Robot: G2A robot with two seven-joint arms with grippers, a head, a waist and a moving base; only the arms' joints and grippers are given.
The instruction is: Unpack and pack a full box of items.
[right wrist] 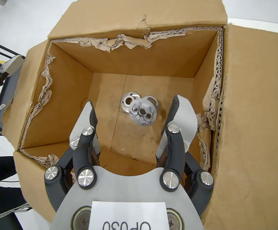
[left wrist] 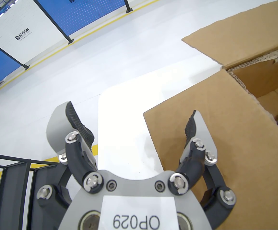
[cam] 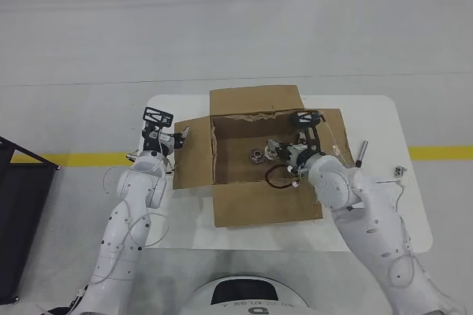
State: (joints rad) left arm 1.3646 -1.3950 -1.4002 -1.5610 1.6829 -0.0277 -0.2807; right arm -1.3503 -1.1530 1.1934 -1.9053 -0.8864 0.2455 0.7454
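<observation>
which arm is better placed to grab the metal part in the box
Right, probably. The right tool is open above the box, with the metal part inside right below it. The left tool, also open, sits outside over a side flap.

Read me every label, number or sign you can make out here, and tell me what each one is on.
"OP029": upside down on the white sticker at the base of the left gripper.
"OP030": upside down on the white tag at the base of the right gripper, partly cut off by the picture's edge.
Blue panel and white panel behind: a company logo and name; the line beneath is too small to read.
</observation>
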